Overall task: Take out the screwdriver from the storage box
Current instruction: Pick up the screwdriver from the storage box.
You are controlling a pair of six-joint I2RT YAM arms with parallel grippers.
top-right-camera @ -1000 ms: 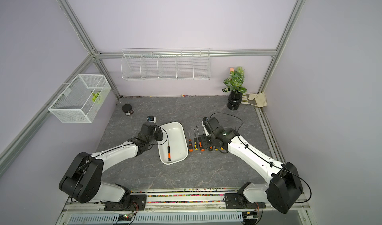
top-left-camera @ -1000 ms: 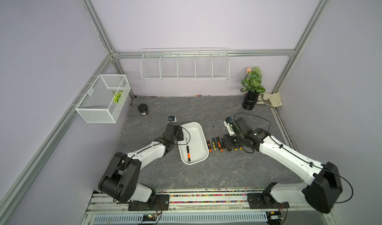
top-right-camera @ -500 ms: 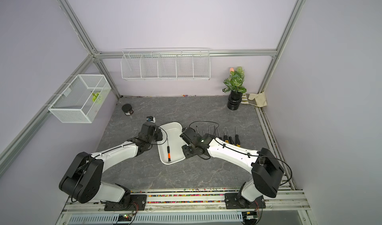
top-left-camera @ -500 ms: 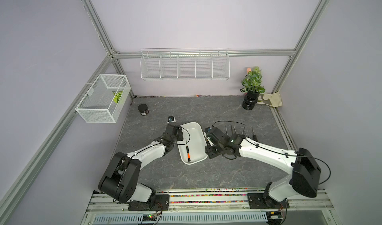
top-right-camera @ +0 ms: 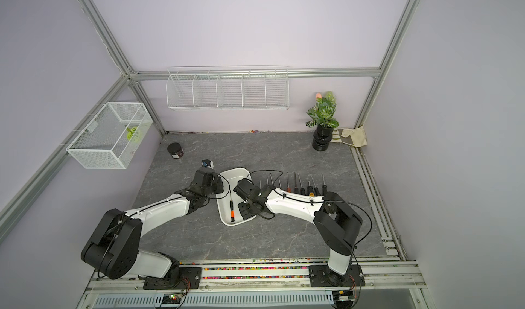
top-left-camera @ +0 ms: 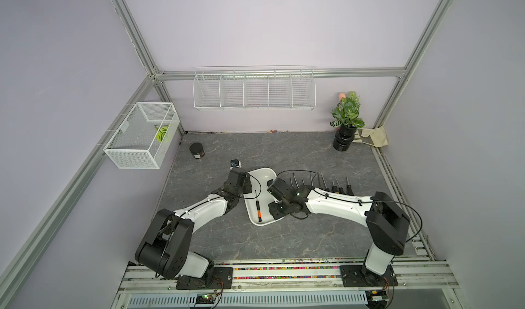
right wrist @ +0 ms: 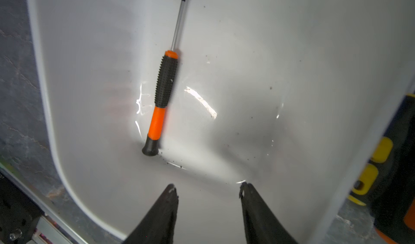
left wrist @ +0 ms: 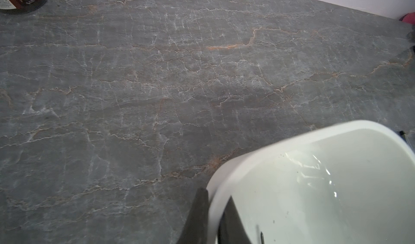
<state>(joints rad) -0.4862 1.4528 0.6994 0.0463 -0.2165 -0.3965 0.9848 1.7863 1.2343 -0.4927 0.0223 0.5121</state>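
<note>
In both top views the screwdriver [top-left-camera: 258,207] is lying flat inside the storage box [top-left-camera: 262,176] on the desk [top-left-camera: 284,151], in the left wrist view my left tool [left wrist: 214,198] is clenching its rim, and in the right wrist view my right tool [right wrist: 207,189] is hovering released near the handle.

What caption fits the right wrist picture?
Open right gripper poised near the orange-and-black screwdriver lying in the white storage box.

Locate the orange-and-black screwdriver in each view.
In a top view: screwdriver just below centre, inside the storage box.
In a top view: likewise, left of centre.
Left wrist: not clearly visible.
Right wrist: centre, on the box floor.
Shared landmark: the box's white rim.
</note>
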